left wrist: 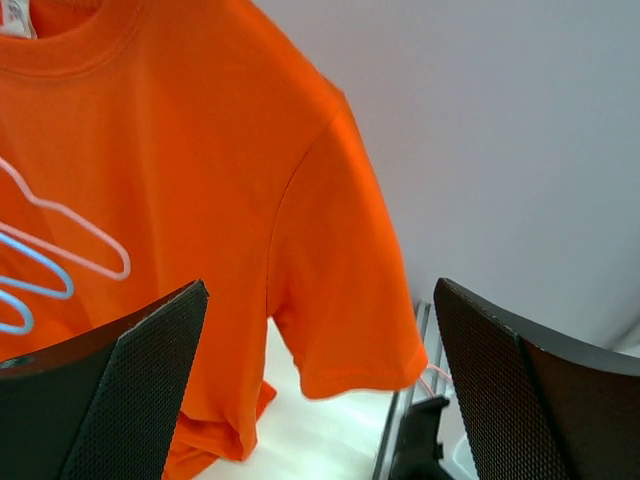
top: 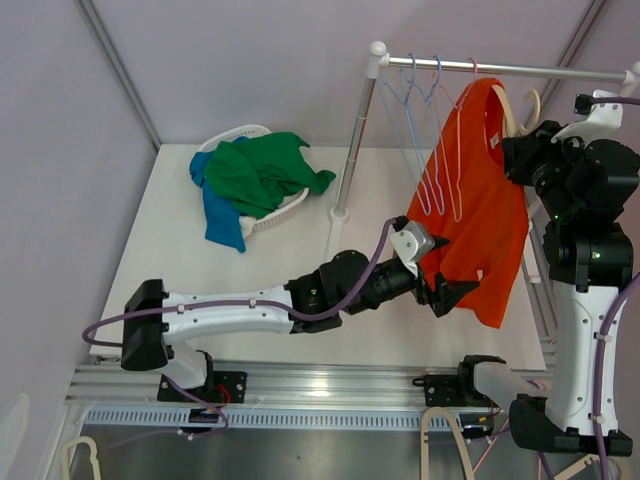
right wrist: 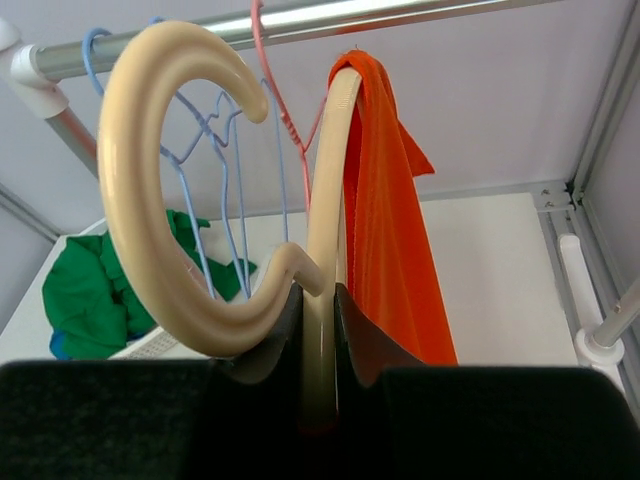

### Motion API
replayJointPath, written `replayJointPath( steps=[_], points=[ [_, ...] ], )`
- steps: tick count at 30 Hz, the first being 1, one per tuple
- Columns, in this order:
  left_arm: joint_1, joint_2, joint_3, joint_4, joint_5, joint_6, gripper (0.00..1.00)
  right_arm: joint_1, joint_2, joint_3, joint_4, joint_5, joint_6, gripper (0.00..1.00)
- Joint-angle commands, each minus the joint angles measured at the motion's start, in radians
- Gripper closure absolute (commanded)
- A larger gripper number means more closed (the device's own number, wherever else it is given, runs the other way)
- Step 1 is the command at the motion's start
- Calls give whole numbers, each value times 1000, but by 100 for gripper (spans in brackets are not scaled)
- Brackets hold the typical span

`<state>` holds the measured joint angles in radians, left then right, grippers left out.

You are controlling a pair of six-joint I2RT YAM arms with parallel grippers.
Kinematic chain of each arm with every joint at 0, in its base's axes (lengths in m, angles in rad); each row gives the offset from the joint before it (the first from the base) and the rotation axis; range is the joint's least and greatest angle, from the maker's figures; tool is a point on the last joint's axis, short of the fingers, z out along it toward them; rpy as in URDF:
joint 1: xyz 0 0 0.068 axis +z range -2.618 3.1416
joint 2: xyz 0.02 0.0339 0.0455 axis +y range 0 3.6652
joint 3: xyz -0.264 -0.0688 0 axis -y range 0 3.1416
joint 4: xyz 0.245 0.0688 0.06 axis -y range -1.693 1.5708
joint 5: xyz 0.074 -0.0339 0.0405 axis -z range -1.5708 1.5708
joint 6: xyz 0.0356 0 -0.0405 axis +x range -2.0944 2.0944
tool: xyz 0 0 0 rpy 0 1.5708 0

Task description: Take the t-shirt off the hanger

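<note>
Above table [top: 170, 240], left pincer [top: 452, 293] gapes empty; right pincer [right wrist: 318, 300] clamps hanger [right wrist: 150, 200].

Wire hangers [top: 428, 165] crowding the rail [top: 520, 70] beside the orange t-shirt [top: 485, 220], rack post [top: 352, 140] standing centrally, bare table [top: 200, 260] lying open left of it.

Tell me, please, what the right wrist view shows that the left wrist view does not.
Only the right wrist view shows the cream hanger clamped in the right gripper, the metal rail and the green garment beyond. Only the left wrist view shows the short sleeve and neck label, plus the open left gripper, holding nothing. Both show the orange t-shirt, the pink wire hanger and the blue wire hangers.
</note>
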<state>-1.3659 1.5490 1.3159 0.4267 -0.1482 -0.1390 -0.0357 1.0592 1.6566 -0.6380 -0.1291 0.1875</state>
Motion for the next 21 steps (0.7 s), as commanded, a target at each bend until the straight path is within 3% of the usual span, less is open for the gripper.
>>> replayJointPath(
  steps=[1,7,21],
  points=[
    [-33,32,62,72,-69,78,0,3,-22,25,144,81,38,100],
    [-67,57,80,83,-120,165,1,2,70,106,120,219,36,100],
    [-65,16,25,109,-177,236,1,5,409,341,113,236,20,100]
  ],
)
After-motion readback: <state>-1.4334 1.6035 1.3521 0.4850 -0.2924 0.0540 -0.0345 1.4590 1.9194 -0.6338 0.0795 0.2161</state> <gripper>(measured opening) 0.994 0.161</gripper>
